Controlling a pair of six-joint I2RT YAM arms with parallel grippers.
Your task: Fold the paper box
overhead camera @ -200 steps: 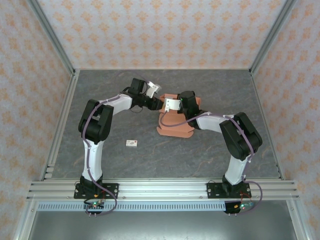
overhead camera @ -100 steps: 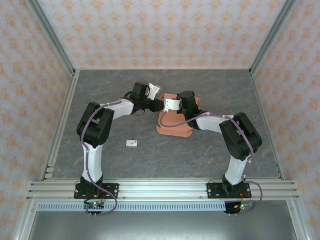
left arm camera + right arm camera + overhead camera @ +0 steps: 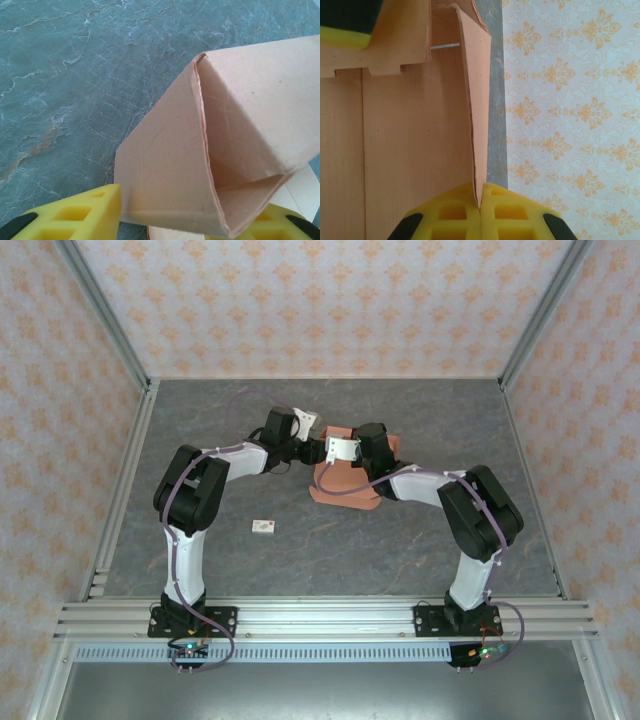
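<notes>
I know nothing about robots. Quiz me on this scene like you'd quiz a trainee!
1. True or false: the right gripper is shut on a raised wall of the paper box.
2. What lies on the table apart from the box? A) scissors B) small white tag C) cup
3. Fill in: the left gripper has a folded ___ of the box between its fingers.
Key: 1 true; 2 B; 3 corner.
</notes>
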